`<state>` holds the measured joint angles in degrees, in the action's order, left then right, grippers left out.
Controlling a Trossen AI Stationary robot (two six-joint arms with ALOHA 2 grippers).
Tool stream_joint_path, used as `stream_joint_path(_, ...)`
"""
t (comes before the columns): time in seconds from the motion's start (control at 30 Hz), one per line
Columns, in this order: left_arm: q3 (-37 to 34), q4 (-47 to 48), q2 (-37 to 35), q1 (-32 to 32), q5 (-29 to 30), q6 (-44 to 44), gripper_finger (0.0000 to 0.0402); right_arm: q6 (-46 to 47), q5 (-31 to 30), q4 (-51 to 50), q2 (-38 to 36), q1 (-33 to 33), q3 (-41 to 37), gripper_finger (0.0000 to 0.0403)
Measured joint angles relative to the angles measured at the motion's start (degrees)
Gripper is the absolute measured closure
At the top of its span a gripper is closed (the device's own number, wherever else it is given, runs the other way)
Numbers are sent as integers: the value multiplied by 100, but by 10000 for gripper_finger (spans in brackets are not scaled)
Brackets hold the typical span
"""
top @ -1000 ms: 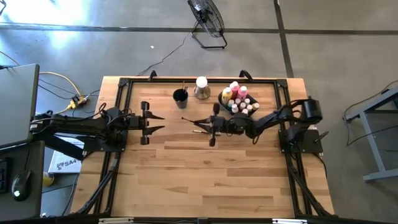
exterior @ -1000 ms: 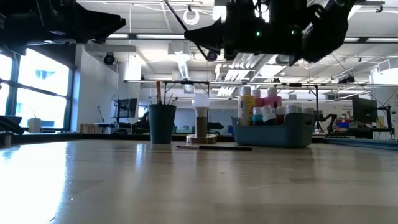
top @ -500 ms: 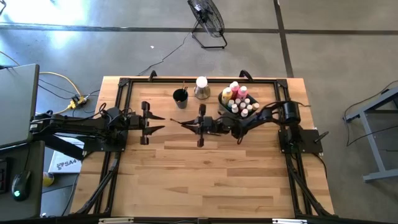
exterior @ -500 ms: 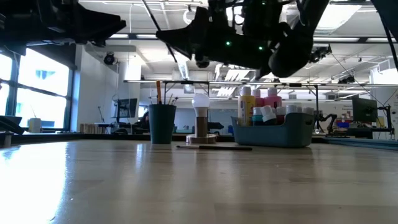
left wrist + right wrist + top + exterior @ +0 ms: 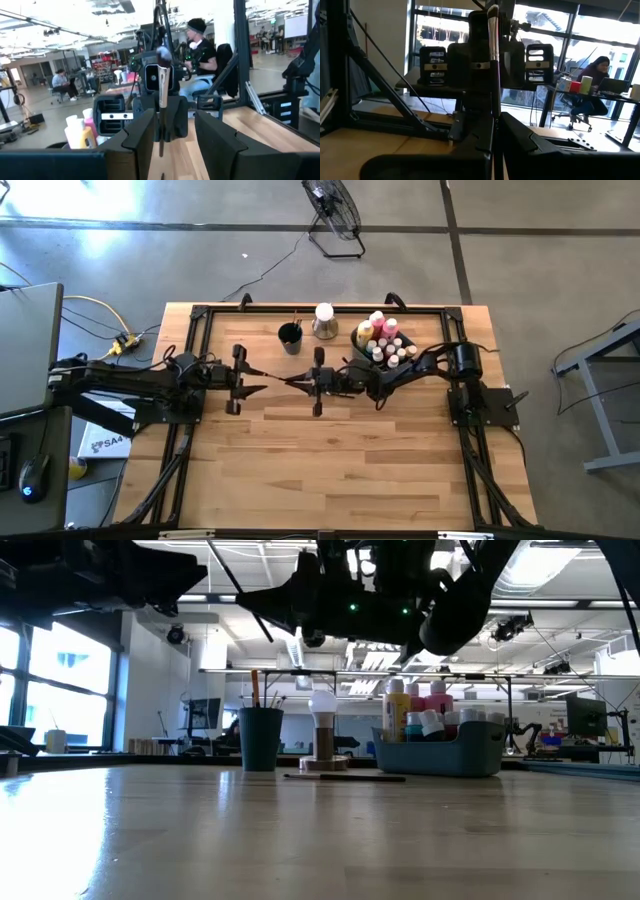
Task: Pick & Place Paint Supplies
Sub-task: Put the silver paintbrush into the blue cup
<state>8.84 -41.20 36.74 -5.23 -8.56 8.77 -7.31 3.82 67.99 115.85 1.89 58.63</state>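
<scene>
The brush (image 5: pixel 493 55) is held at a slant in the right hand (image 5: pixel 297 381), pinched by its handle between shut fingers, bristles up. It hangs above the bench (image 5: pixel 330 470), in front of the dark cup (image 5: pixel 290 335), held out toward the left hand. The left hand (image 5: pixel 256 379) faces it close by with fingers partly apart and nothing between them, likely placed for a handover. Another brush (image 5: pixel 345 777) lies on the bench near the cup. The bottles (image 5: pixel 377 330) already stand in the bin (image 5: pixel 440 755) beyond.
</scene>
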Motion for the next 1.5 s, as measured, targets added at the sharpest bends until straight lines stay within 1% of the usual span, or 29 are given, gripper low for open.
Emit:
stream_joint_path(0.17,2,-601,333,2,-18,-37,263,0,65,-94,0,0,0,391)
stream_joint_path(0.27,2,-762,532,2,-15,-104,263,-2,67,-110,0,0,-1,391)
stream_joint_path(0.47,43,-1357,1090,2,9,-176,263,-4,65,-150,0,0,-2,391)
stream_joint_path(0.8,469,-1487,1810,2,-13,-179,263,-6,65,-221,0,0,-2,391)
stream_joint_path(0.9,470,-1473,1859,-1,-124,-176,263,-7,65,-237,0,0,-2,391)
stream_joint_path(1.07,470,-1476,1862,-1,-140,-179,264,-9,63,-271,0,0,-2,391)
stream_joint_path(1.17,470,-1470,1862,-1,-139,-177,276,-9,64,-269,0,0,-2,391)
stream_joint_path(1.37,470,-1472,1862,-1,-137,-172,326,-9,63,-271,0,0,-2,391)
stream_joint_path(1.5,470,-1470,1862,-1,-136,-168,351,-9,63,-269,0,0,-2,391)
